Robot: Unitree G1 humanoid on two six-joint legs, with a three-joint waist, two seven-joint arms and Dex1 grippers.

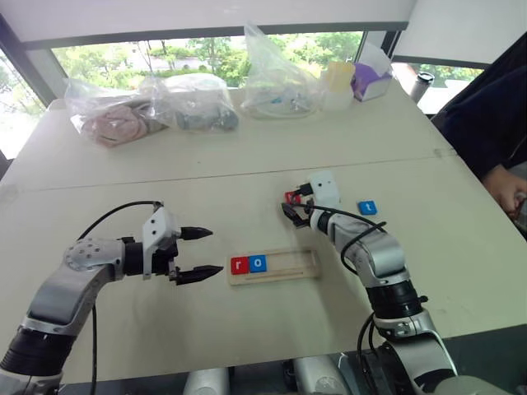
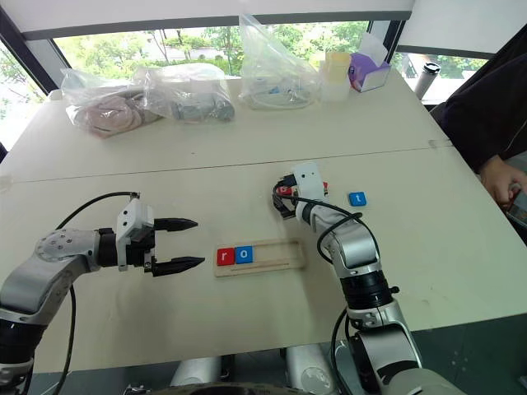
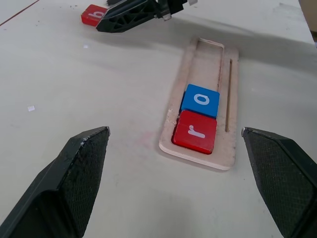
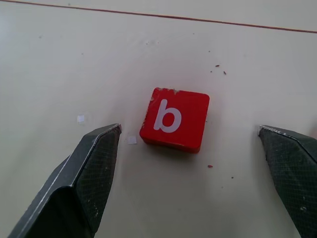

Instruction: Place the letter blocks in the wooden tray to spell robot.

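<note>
The wooden tray [image 1: 274, 267] is seen lying flat on the pale table [image 1: 247, 177], between the two arms. Two letter blocks are seated in its slot at the end nearer the left arm: a red r block [image 1: 239, 265] at the very end and a blue o block [image 1: 258, 263] touching it on the inner side. The rest of the slot is bare wood.

The left gripper [image 1: 200, 253] is held just beside that filled end of the tray, pointing toward it, its two black fingers spread wide with nothing between them — released, and apart from the tray.

The right gripper [image 4: 190, 148] is held beyond the tray's far end, low over the table, fingers likewise spread wide and gripping nothing. A red b block [image 4: 174, 119] is framed between its fingertips in the right wrist view, lying flat on the table with its letter up; no contact between fingers and block can be made out. In the head views the same red block [image 1: 291, 197] is partly hidden by the gripper.

A blue t block [image 1: 367, 207] is seen lying on the table just beside the right arm, apart from the tray.

At the table's far edge, clear plastic bags [image 1: 156, 105] with contents are lined up. A person's arm [image 1: 504, 185] is visible at the table's right side.
</note>
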